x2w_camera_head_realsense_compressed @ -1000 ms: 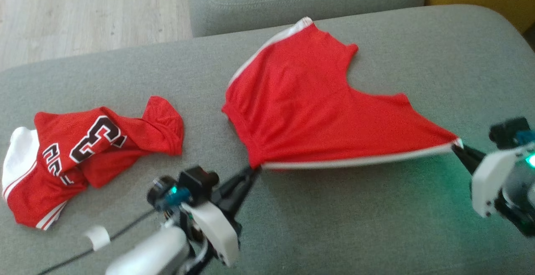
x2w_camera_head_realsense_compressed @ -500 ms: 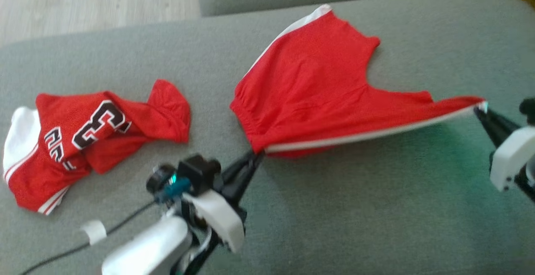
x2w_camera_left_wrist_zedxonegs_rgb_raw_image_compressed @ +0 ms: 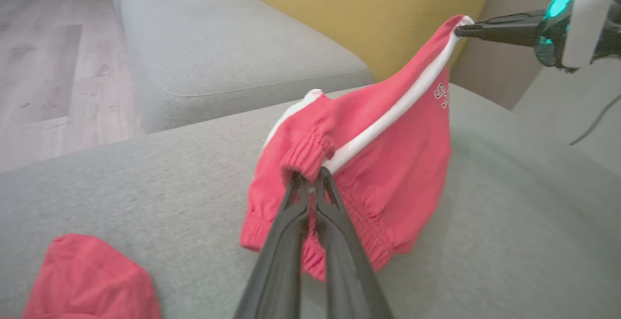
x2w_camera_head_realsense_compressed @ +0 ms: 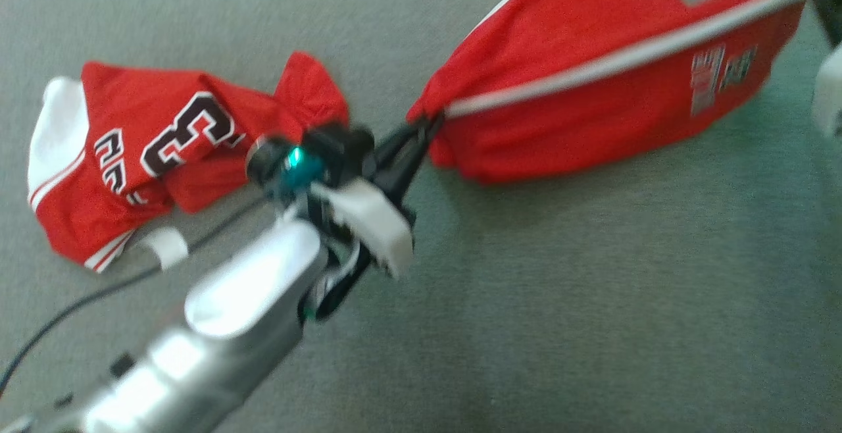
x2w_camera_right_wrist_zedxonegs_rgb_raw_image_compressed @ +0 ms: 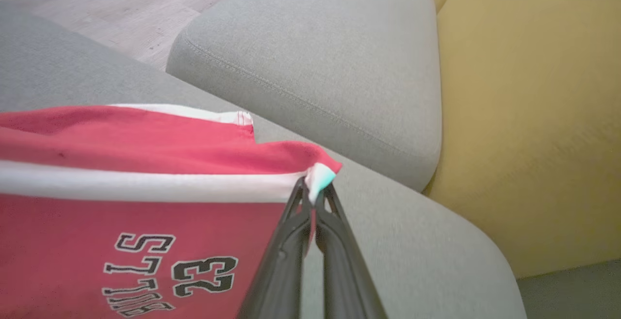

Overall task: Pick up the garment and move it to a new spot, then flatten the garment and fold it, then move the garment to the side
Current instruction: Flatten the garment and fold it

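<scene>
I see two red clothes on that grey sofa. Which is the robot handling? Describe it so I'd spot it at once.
On the grey sofa cushion, look right of the crumpled jersey. The red shorts are stretched between the left gripper and the right gripper, each pinching one end. Unlike the jersey with its large 3, they carry small print below a white stripe.
</scene>
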